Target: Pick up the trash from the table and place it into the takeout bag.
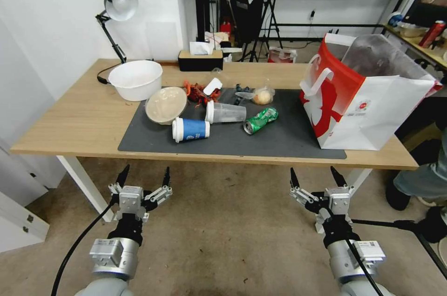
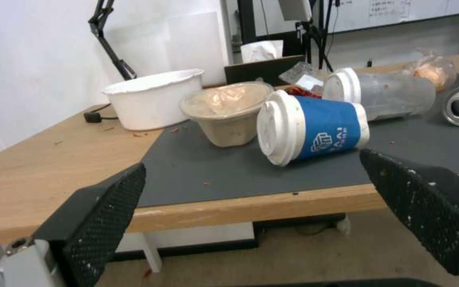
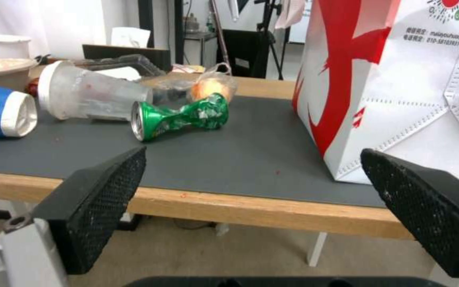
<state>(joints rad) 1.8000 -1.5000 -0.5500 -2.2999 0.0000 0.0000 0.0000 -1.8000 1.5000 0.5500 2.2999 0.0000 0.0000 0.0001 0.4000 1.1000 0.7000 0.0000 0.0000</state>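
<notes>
Both grippers, left gripper [image 1: 143, 177] and right gripper [image 1: 315, 176], hang wide open and empty in front of the table's [image 1: 70, 124] near edge, while blue paper cup [image 1: 191, 129] and crushed green can [image 1: 260, 120] lie on the grey mat [image 1: 279, 140] beyond them, takeout bag [image 1: 368, 100] upright at its right end.

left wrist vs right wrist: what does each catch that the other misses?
Left wrist only: the lamp arm's joint and the open left hand. Right wrist only: the takeout bag and the open right hand. Both: the white bowl, the beige bowl, the blue cup, clear cup, green can, food bag, grey mat and table edge.
</notes>
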